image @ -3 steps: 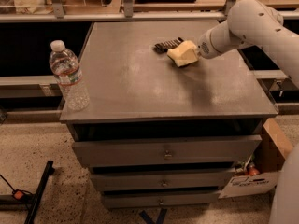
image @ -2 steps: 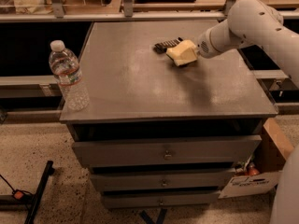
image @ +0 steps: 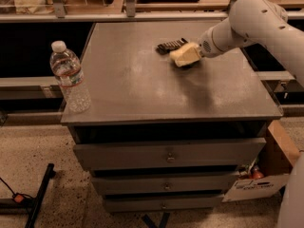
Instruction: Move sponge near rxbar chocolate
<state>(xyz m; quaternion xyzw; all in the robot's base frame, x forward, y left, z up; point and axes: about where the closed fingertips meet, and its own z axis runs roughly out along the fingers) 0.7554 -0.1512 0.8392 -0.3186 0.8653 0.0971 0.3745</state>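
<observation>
The sponge [image: 183,55] is a pale yellow block at the tip of my arm, on the back right part of the grey cabinet top [image: 142,84]. My gripper [image: 192,52] comes in from the right and is open at the sponge, which rests on the surface with a dark shadow under it. The rxbar chocolate [image: 168,45], a flat black bar with pale stripes, lies right behind and to the left of the sponge, a few centimetres from it.
A clear plastic water bottle [image: 70,77] with a white cap stands at the front left corner of the cabinet top. The cabinet has drawers [image: 166,156] below. A cardboard box [image: 266,175] sits on the floor at the right.
</observation>
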